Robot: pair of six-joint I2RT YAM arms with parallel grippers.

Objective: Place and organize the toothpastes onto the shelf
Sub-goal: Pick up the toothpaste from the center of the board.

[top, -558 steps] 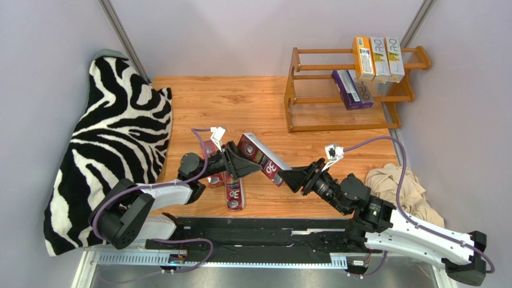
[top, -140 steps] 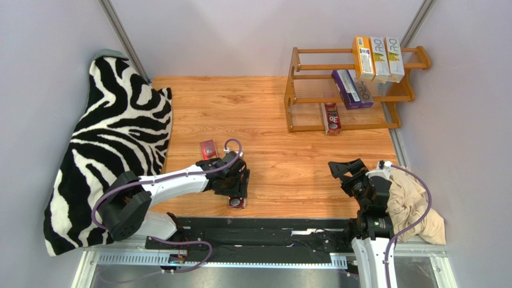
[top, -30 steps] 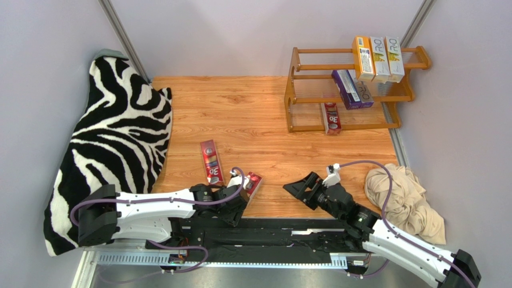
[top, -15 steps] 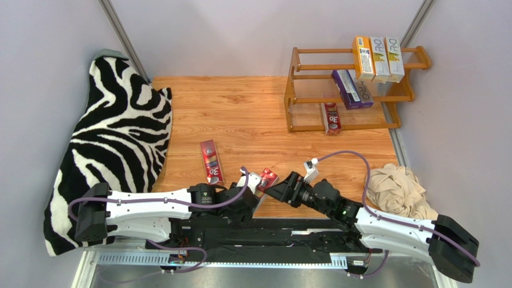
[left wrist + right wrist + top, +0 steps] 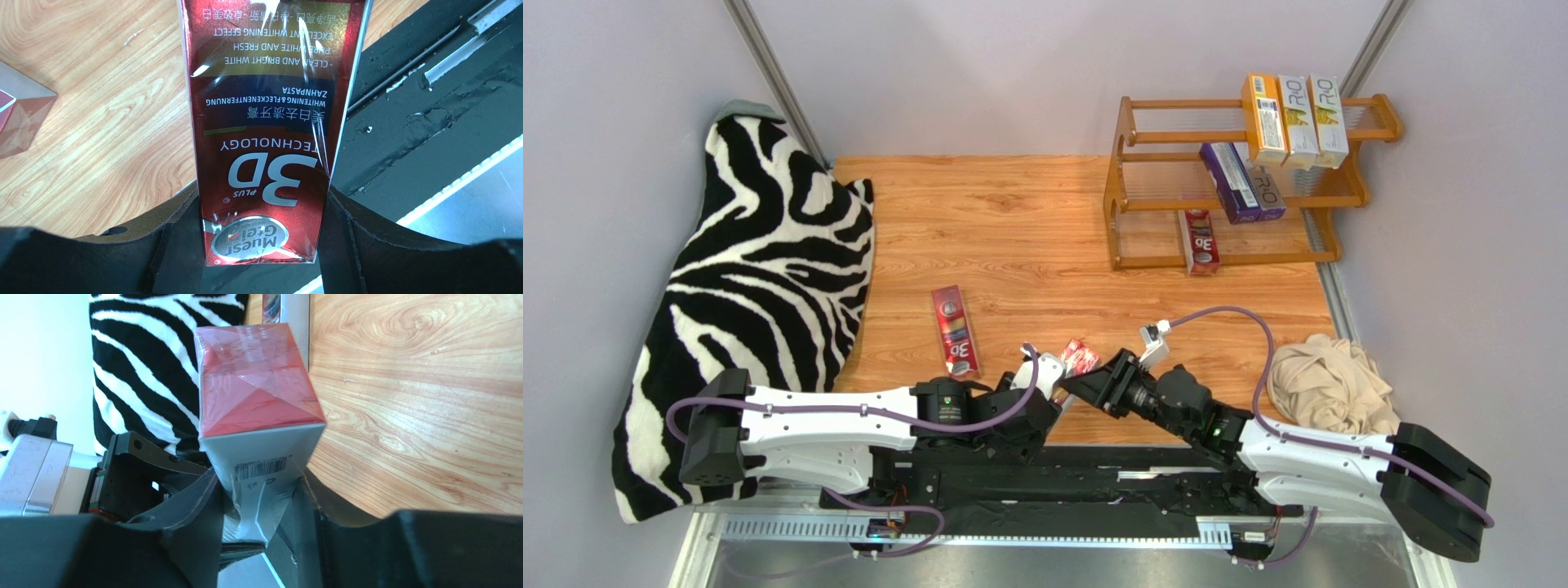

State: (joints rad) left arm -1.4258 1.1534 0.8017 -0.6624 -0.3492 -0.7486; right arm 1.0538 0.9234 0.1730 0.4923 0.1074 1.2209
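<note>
A red toothpaste carton (image 5: 1078, 357) is held above the table's near edge, and my left gripper grasps it. My left gripper (image 5: 1051, 377) is shut on its printed end; in the left wrist view the carton (image 5: 270, 122) runs up from between the fingers of that gripper (image 5: 264, 248). My right gripper (image 5: 1095, 382) is closing on the opposite end, its jaws (image 5: 258, 511) around the grey barcode side of the carton (image 5: 258, 386). Another red carton (image 5: 952, 328) lies flat on the table. The shelf (image 5: 1133, 184) holds a red carton (image 5: 1199, 240) low, two purple ones (image 5: 1241, 181) in the middle, and three orange and white ones (image 5: 1296, 119) on top.
A zebra-striped cloth (image 5: 756, 282) covers the left side of the table (image 5: 1014, 221). A crumpled beige cloth (image 5: 1339, 398) lies at the right, close to the right arm. The black base rail (image 5: 1075, 472) runs along the near edge below both grippers.
My right gripper reached left to the carton and is closing on its free end. The left gripper carried the carton slightly rightward and still grips it.
</note>
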